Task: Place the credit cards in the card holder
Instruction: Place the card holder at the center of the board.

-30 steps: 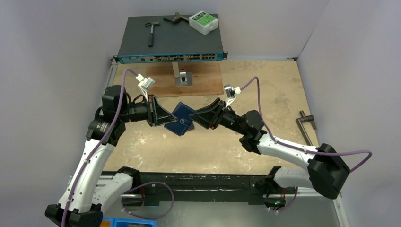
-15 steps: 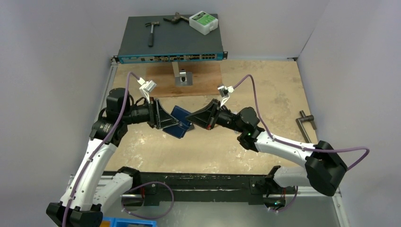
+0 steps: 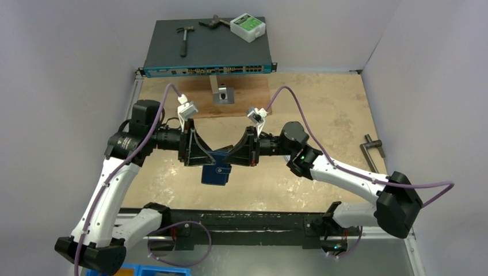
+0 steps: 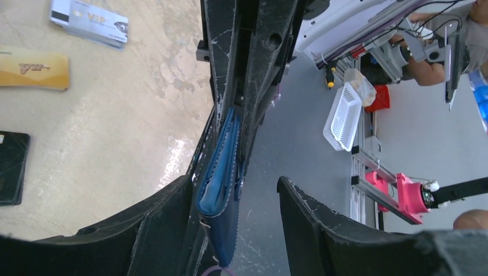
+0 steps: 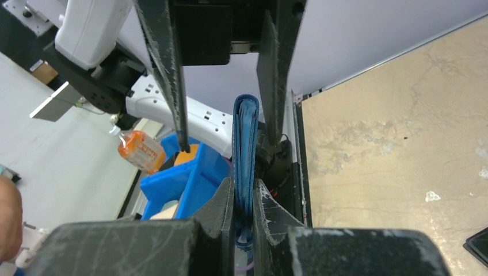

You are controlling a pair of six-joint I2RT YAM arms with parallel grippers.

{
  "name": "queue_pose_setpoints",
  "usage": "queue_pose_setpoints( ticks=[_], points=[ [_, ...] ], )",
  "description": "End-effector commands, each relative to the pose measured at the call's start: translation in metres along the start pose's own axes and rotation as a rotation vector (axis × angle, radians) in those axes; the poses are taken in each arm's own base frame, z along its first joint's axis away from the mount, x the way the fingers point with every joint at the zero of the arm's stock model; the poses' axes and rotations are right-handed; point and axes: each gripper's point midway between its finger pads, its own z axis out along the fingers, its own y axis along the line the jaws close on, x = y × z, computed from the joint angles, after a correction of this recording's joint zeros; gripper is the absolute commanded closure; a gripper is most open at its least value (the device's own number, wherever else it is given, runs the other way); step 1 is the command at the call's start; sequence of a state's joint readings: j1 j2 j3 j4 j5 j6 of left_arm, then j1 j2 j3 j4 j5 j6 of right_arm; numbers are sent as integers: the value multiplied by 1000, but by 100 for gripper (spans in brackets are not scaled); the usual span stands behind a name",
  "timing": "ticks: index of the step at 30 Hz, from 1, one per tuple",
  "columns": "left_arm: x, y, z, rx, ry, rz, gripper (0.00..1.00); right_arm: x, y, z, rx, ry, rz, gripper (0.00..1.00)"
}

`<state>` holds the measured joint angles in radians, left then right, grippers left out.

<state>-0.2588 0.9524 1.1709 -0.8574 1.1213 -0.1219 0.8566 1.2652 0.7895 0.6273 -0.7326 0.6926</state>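
The navy card holder (image 3: 216, 173) hangs folded and edge-up above the table, between both arms. My right gripper (image 5: 244, 192) is shut on its upper edge, and the card holder (image 5: 244, 144) hangs down from the pads. My left gripper (image 4: 235, 181) is open around the card holder (image 4: 221, 178), which lies against one finger (image 4: 155, 224) with a wide gap to the other. On the table lie a silver card (image 4: 89, 22), a gold card (image 4: 34, 68) and a black card (image 4: 11, 167). These cards are mostly hidden in the top view.
At the back stands a network switch (image 3: 207, 52) carrying a hammer (image 3: 184, 37) and a white box (image 3: 247, 27). A wooden board (image 3: 241, 100) with a metal bracket (image 3: 221, 95) lies behind the grippers. A metal tool (image 3: 373, 152) lies at the right.
My left gripper has opened and let go of the card holder, while the right has shut on it. Both grippers swung toward the near side, and the holder turned from slanted to hanging down.
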Motion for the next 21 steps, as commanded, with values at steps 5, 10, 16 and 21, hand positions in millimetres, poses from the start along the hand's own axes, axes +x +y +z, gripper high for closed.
queue_pose_setpoints(
  ticks=[5,10,16,21],
  points=[
    [22,-3,-9,23,126,146,46,-17,24,3,-69,71,-112,100],
    [10,2,-8,-26,87,178,62,-13,24,5,-82,112,-110,100],
    [11,-3,-3,3,94,168,62,-9,24,7,-93,156,-119,100],
    [33,4,5,12,155,137,62,-9,22,9,-86,176,-128,100]
  ],
)
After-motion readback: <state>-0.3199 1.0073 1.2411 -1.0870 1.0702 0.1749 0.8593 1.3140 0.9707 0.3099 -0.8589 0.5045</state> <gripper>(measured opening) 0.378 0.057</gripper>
